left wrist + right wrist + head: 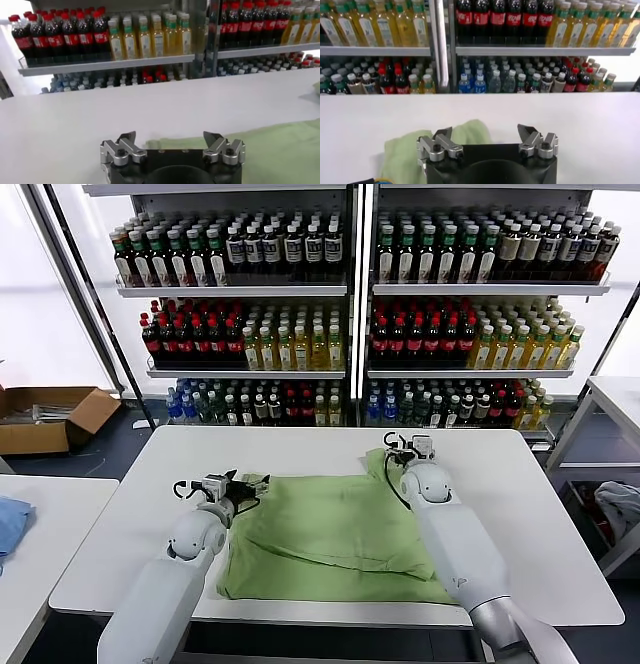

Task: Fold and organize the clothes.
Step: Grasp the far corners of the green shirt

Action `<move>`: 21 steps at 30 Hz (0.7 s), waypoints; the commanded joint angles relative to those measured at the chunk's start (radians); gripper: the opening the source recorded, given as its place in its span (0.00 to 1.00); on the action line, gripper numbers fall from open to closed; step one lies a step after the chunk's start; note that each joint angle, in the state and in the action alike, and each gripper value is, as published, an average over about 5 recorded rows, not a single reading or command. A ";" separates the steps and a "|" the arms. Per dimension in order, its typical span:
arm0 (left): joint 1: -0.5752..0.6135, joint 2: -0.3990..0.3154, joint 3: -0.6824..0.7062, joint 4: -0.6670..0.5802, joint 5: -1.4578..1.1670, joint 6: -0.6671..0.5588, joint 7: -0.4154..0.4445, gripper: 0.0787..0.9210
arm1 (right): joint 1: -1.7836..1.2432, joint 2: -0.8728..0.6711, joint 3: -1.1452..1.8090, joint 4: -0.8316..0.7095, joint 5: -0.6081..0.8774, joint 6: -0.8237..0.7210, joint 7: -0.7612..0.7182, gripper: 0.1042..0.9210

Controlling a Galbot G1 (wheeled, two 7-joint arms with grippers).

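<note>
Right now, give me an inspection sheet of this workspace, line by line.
Surface: white table, bare around the cloth.
Job's things: light green shirt spread flat in the middle, partly folded, one bunched bit at its far right corner.
Clutter: nothing seen on the table.
Grippers: left hand open, at the shirt's far left corner; right hand open, at the far right corner. Neither holds cloth.
Cables: black cable looping beside the right wrist; another at the left wrist.
Surroundings: shelves of bottles behind; cardboard box on the floor to the left; blue cloth on a side table; grey-blue cloth at right.
</note>
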 commanded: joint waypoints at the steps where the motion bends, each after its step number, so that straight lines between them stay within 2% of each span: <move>1: -0.006 -0.005 0.003 0.040 0.003 -0.001 0.004 0.88 | 0.002 0.014 -0.002 -0.044 -0.019 0.003 -0.003 0.88; 5: -0.004 -0.006 0.006 0.042 0.003 0.002 0.008 0.88 | -0.001 0.011 -0.004 -0.043 -0.019 0.001 -0.003 0.87; 8: -0.003 -0.007 0.006 0.049 0.003 0.003 0.012 0.83 | -0.004 0.008 -0.005 -0.042 -0.020 -0.001 -0.004 0.82; 21: 0.016 -0.010 0.009 0.044 0.016 -0.002 0.026 0.39 | -0.035 -0.016 -0.008 -0.004 -0.025 -0.005 -0.016 0.39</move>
